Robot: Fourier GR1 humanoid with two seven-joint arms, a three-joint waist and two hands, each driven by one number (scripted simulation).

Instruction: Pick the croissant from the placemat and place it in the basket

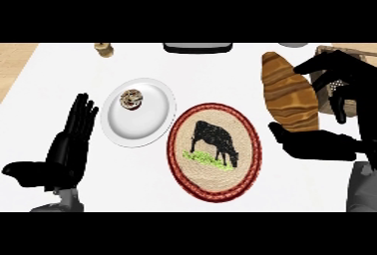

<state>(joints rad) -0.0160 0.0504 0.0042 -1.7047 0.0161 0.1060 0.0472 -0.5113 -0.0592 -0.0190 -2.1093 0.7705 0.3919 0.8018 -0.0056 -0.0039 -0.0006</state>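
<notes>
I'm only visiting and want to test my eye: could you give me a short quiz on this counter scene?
1. True or false: the croissant lies on the placemat.
2. Which hand holds the croissant: A left, B right?
3. What animal is pictured on the placemat?

Key: 1 false, it is held up, right of the placemat. 2 B. 3 A black cow.

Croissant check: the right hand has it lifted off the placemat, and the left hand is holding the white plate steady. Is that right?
Not quite. The head view shows the left hand open and resting beside the white plate, not holding it. The rest stands: the right hand has the croissant lifted off the placemat.
</notes>
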